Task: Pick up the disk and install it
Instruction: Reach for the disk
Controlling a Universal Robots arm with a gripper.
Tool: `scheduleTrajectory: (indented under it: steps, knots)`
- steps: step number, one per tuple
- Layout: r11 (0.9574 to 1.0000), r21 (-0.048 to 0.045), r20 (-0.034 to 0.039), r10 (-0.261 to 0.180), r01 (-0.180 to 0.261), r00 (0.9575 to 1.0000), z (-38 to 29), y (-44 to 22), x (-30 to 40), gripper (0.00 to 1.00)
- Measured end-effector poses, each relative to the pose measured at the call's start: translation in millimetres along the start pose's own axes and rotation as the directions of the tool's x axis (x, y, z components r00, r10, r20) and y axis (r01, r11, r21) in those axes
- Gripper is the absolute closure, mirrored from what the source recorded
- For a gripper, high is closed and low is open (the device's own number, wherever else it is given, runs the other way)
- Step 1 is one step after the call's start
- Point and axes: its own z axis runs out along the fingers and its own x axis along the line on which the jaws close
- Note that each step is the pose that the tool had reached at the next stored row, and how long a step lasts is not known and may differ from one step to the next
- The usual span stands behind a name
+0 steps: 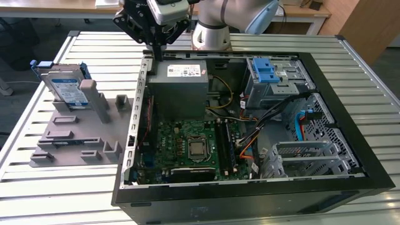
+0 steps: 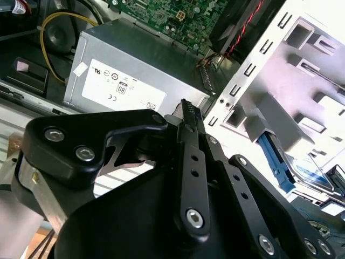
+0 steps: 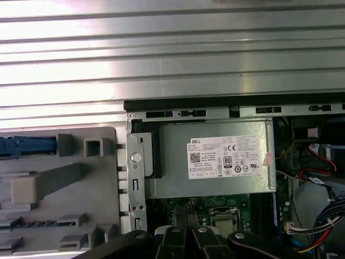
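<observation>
While the slatted metal table [image 1: 350,65] supports the open computer case [image 1: 350,187], a grey fixture plate [image 1: 81,131] lies just beside the case on the exterior view's left. The power-supply box [image 1: 181,89] sits in the case corner nearest the arm. The disk [image 1: 65,89] stands on edge in the fixture's slot — long axis near upright, slightly tilted, labelled face toward the exterior camera, blue carrier edge uppermost. The gripper [image 1: 156,54] hangs above the case wall by the power-supply box, well apart from the disk — fingers pressed together, grasping nothing.
</observation>
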Motion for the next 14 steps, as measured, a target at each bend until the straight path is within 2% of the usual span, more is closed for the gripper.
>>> scheduleTrajectory:
  steps: [14]
  knots:
    - [1.0000,0.0000,0.0000,0.000,0.000,1.0000,0.0,-0.7,9.3,0.89]
